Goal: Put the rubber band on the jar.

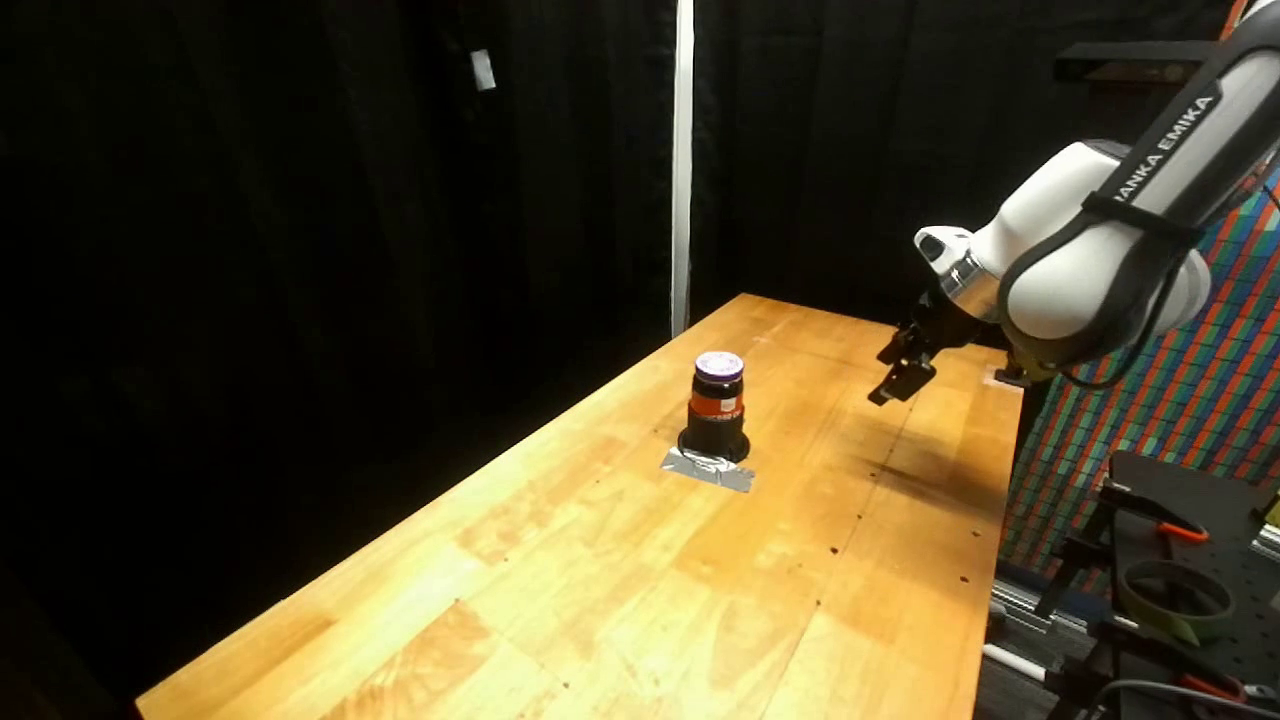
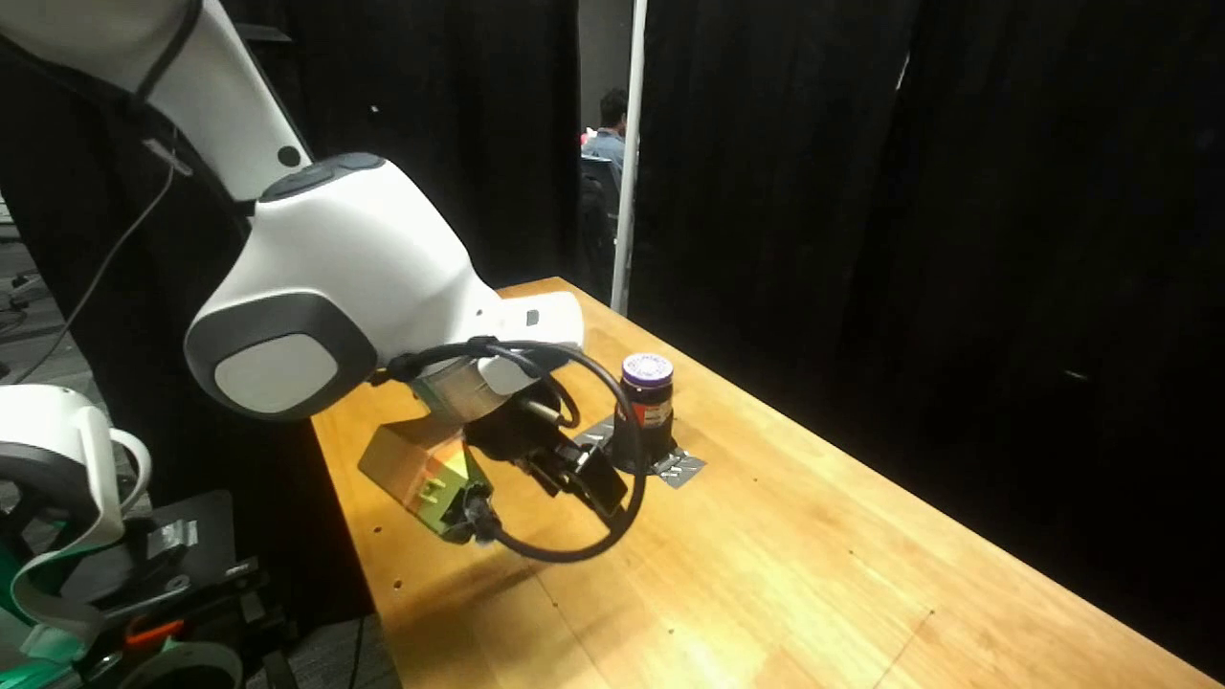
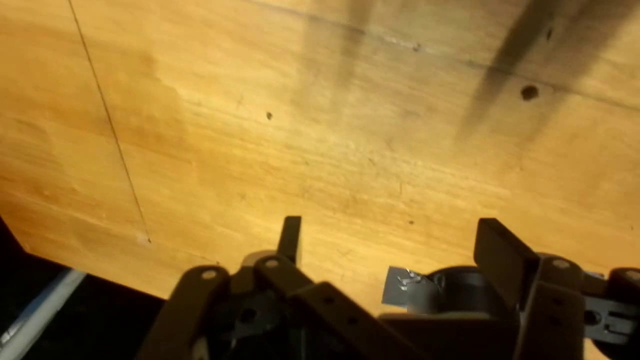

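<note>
The jar [image 1: 716,408] has a white lid with a purple rim, a dark body and a reddish-orange label. It stands upright in a black holder [image 1: 713,438] on the wooden table; the jar [image 2: 645,407] and the holder [image 2: 632,448] show in both exterior views. In the wrist view part of the black holder [image 3: 462,287] shows behind the right finger. My gripper [image 1: 887,377] is above the table, apart from the jar and lower than its lid or near that height; I cannot tell exactly. In the wrist view the gripper [image 3: 390,222] is open, nothing visible between its fingertips. No rubber band shows.
Silver tape [image 1: 708,470] fixes the holder to the wooden table [image 1: 620,580]. A dark cart [image 1: 1190,490] with a roll of tape [image 1: 1178,600] stands beside the table. A white pole [image 1: 683,170] and black curtains are behind the far edge. A cable [image 2: 574,555] loops round the wrist.
</note>
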Robot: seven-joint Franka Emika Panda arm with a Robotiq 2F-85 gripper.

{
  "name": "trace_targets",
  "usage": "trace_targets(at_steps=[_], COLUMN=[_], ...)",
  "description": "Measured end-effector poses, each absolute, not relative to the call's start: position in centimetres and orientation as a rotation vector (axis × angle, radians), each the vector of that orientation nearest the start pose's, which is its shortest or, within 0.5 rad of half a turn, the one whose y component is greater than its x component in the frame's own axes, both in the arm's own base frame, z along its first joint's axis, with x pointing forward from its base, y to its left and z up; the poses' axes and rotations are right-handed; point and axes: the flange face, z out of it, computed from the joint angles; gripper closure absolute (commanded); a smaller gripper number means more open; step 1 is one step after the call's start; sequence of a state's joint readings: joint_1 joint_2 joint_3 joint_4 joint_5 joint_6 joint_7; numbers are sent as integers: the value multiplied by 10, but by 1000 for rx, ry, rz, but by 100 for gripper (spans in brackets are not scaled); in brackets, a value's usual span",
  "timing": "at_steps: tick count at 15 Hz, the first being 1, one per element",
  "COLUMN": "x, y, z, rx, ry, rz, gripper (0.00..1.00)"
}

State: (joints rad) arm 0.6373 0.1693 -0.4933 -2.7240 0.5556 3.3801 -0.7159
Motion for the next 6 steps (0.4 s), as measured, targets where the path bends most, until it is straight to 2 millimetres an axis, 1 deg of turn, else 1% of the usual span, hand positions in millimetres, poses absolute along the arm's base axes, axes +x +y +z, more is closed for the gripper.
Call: trace_targets(at_steps=[2, 3, 5, 6], x=[424, 423, 423, 424], y=[-21, -26, -31, -31], z=[226, 220, 209, 208], rx=[-3251, -3266, -3290, -3299], ry=[-512, -526, -565, -573], rz=[-641, -569, -419, -396], gripper=[0, 0, 1, 1])
